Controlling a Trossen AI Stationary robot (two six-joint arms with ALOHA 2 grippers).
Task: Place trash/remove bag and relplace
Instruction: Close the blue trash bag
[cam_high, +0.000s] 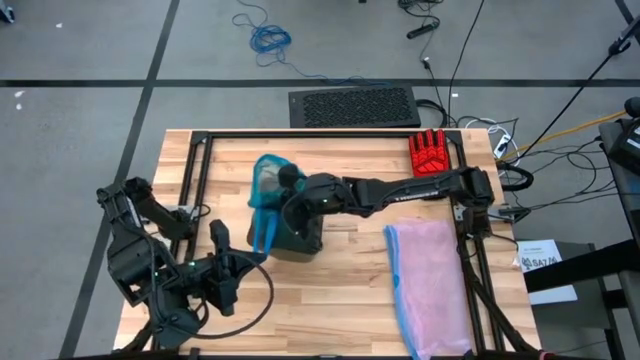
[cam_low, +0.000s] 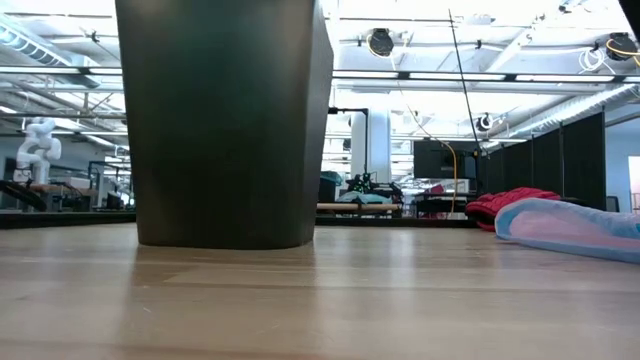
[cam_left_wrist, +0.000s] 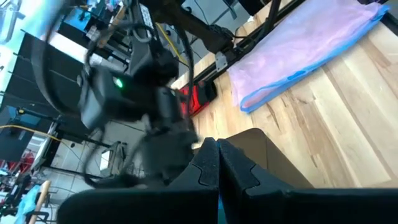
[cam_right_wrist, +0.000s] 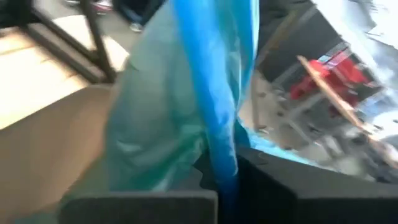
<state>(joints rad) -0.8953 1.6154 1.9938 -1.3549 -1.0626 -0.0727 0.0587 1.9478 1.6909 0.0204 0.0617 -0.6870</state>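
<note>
- The right gripper (cam_high: 290, 205) was over the middle of the table (cam_high: 350, 300), above the dark bin (cam_high: 300, 240).
- Its jaws were closed on the bag (cam_high: 268, 185), pinching a blue band of the film between the fingers (cam_right_wrist: 267, 186), as the right wrist view showed.
- The bag hung from that grip as a teal-green bunch, spreading toward the far side of the bin and stretching to the left gripper in the high view.
- Whether any of the bag was inside the bin could not be told.
- The left gripper (cam_high: 218, 238) was near the table's front left, just left of the bin, jaws fully closed and holding the blue band of the bag.
- The left wrist view showed its fingers (cam_left_wrist: 205, 165) pressed together.
- The bin stood upright on the table; the low view showed it from the side.
- A pink bag (cam_high: 430, 280) with a blue edge lay flat on the right of the table, well apart from the bin.
- A red glove (cam_high: 430, 152) lay at the far right corner.
- No trash could be made out in any view.
</note>
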